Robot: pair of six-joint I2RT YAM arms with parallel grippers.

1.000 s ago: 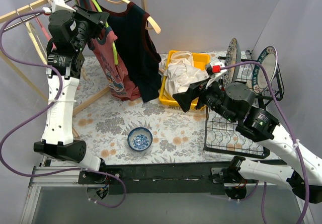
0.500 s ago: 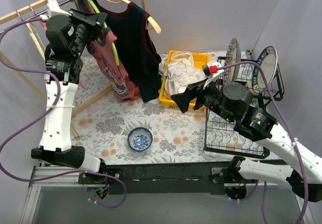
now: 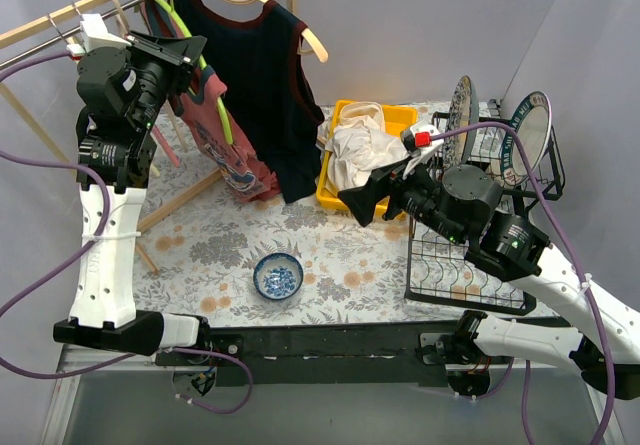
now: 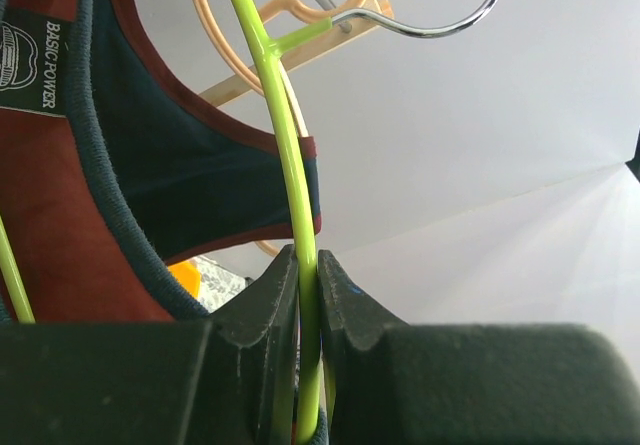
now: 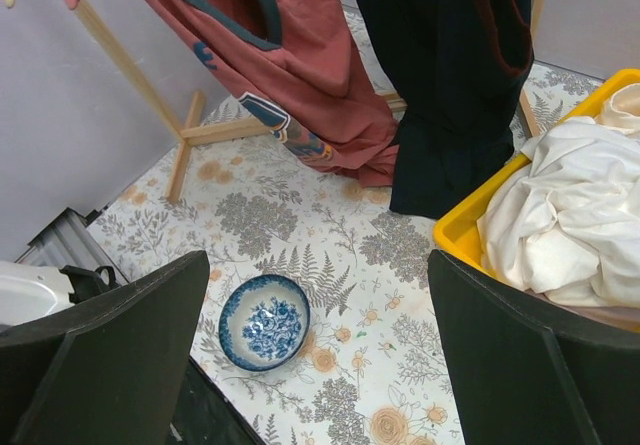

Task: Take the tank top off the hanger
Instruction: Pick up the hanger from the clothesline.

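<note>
My left pincer [image 4: 308,270] is clamped tight on the green hanger [image 4: 285,155], up by the rail [image 3: 30,29]. The red tank top [image 3: 215,135] hangs from that hanger. It looks soft, light and floppy (likelier to drag on the plastic than slide, I judge), so a strap or the hem is where to pull. The navy top [image 3: 265,95] hangs just beside it and crowds it. A bowl [image 3: 278,276] sits below, with a yellow bin [image 3: 405,117] further right. My right pincer [image 3: 372,196] hovers with its fingers wide apart, holding nothing.
</note>
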